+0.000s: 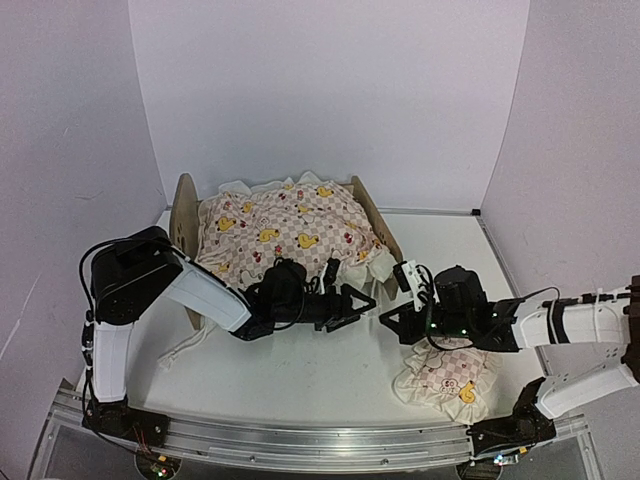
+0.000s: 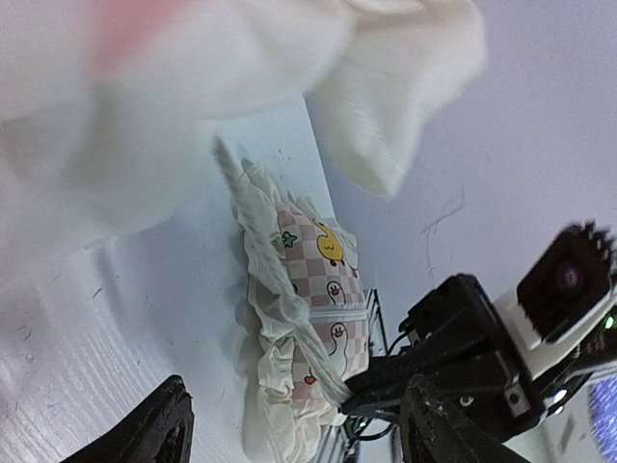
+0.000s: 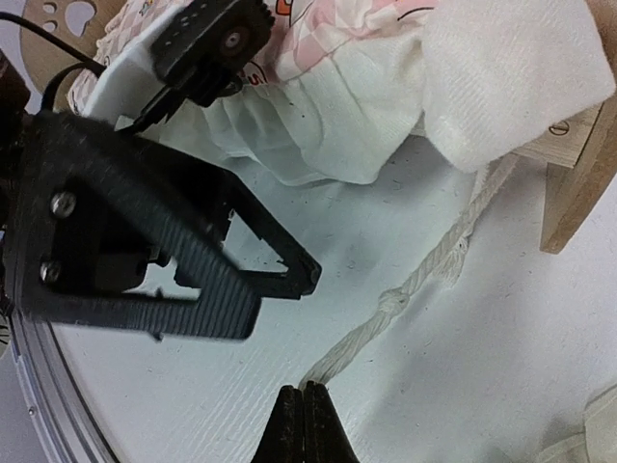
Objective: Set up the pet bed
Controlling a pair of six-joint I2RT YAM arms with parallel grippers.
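Wood pet bed 1, pillow 1; left tool released (right tool pinches cord).

No brand or number can be read, only part of the pillow's lettering, 'SO CUT'; the quilt and pillow otherwise show only cartoon prints, the pet bed paw-shaped cutouts.

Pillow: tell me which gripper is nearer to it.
Right. The right gripper is just beyond the pillow's left edge, its wrist above the pillow; the left gripper is farther left, by the quilt's near edge.
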